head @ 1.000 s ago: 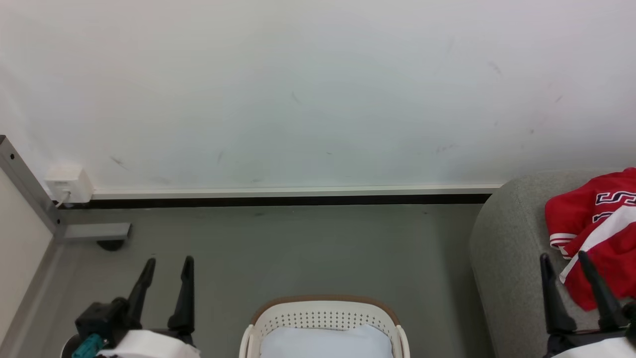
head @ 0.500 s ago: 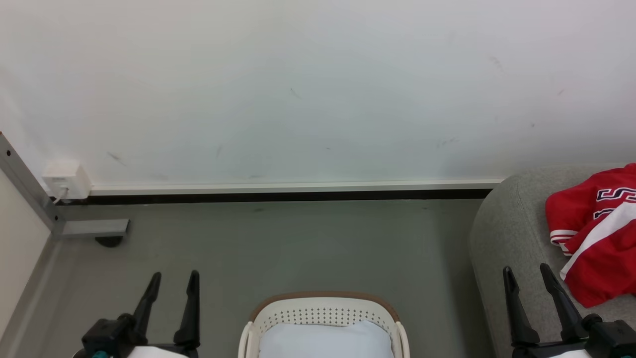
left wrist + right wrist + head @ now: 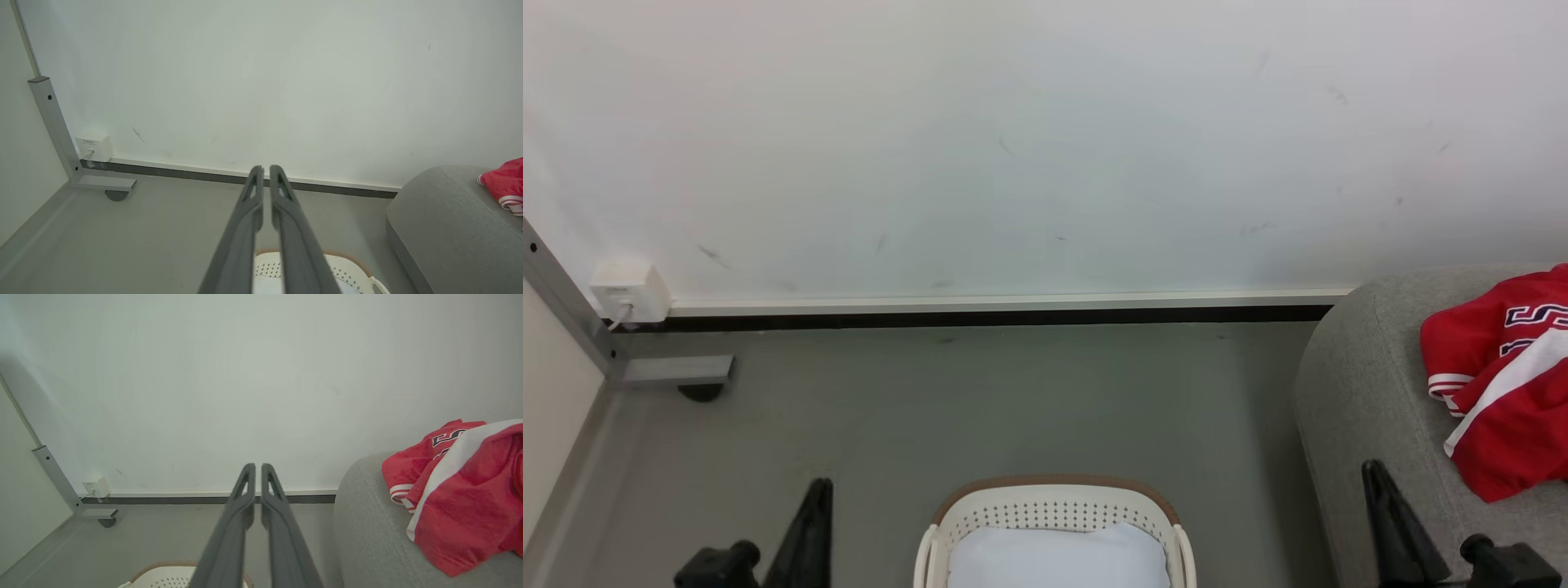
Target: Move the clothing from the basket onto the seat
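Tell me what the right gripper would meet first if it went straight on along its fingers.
Probably the white wall, just above the skirting. The right gripper points there, and nothing seems to stand in between; the seat lies off to the side. Depth is hard to judge.

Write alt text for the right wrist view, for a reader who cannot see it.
Red clothing lies heaped on the grey seat at the right. The right gripper points its two dark fingers, nearly together and empty, at a white wall. The basket peeks in at the bottom edge, on grey floor.
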{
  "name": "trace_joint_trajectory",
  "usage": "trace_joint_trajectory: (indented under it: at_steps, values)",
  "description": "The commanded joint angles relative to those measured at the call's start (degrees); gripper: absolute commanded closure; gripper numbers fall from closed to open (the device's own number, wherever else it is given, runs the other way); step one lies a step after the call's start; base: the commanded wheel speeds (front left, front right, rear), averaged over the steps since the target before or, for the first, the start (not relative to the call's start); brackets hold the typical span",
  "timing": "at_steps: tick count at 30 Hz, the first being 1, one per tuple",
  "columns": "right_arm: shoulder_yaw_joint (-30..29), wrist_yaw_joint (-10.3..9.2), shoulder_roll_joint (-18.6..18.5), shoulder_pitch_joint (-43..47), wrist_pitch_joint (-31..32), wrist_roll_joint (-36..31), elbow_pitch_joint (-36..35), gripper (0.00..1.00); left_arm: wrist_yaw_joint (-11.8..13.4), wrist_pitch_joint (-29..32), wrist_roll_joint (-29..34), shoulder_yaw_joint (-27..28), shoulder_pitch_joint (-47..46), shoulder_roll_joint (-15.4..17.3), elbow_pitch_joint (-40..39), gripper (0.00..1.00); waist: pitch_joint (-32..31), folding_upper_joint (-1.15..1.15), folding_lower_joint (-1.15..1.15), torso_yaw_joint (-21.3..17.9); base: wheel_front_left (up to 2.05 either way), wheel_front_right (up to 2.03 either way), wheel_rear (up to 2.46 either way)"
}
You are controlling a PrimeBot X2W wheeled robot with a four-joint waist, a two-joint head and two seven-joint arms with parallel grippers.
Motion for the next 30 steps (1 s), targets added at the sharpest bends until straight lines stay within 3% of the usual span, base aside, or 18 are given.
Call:
trace_joint_trajectory:
  at_steps: [1, 30]
  values:
    - [0.0, 0.00, 0.0, 0.0, 0.1, 0.5, 0.0, 1.00, 0.0, 0.2, -0.5, 0.1, -0.1, 0.0, 0.1, 1.00, 0.0, 0.00, 0.00, 0.0, 0.00, 0.00, 0.00]
    - [-3.4, -0.03, 0.0, -2.0, 6.9, 26.6, 0.3, 1.00, -0.2, 7.6, -28.2, 2.5, -1.8, -0.4, -0.6, 1.00, 0.4, 0.00, 0.00, -0.1, 0.00, 0.00, 0.00]
